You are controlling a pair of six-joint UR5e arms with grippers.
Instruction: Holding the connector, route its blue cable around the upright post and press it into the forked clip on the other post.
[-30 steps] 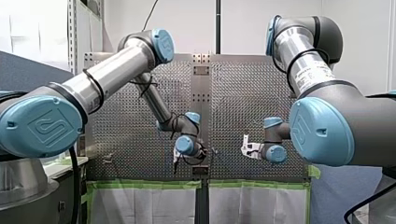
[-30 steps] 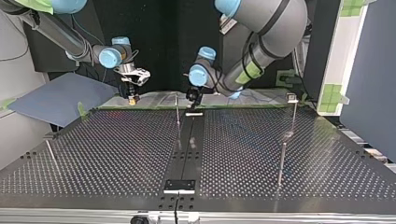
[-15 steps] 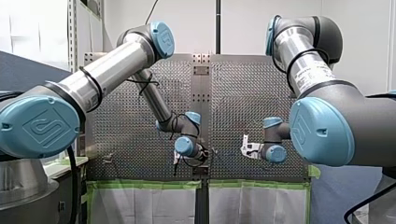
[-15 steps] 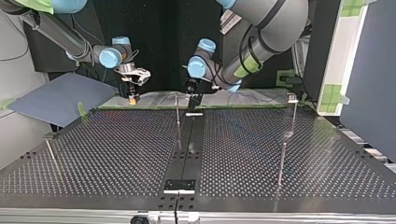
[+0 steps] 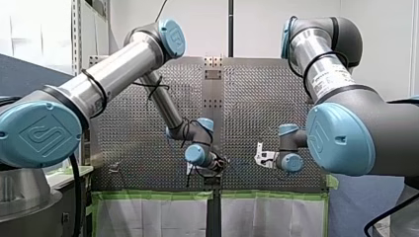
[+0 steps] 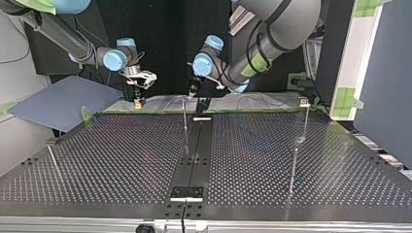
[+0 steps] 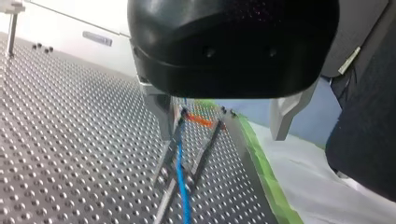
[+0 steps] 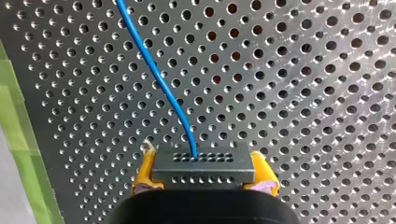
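my right tool (image 8: 204, 176) pinches the connector (image 8: 203, 163); my left tool (image 7: 223, 119) hangs spread, the blue cable (image 7: 181, 177) seemingly off-centre in it, so closing may miss it.

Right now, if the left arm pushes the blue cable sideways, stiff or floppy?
Probably floppy: the blue cable leaves the connector in a soft curve. Looks thin, so likely light, yielding easily to a push.

Top view: my right claw (image 6: 139, 100), w/ connector (image 8: 203, 165) btwn its pads, sits at bench (image 6: 121, 160) far left, my left claw (image 6: 192, 93) just beyond centre post (image 6: 184, 115), cable (image 7: 180, 172) beneath it, another post (image 6: 305, 119) far right.
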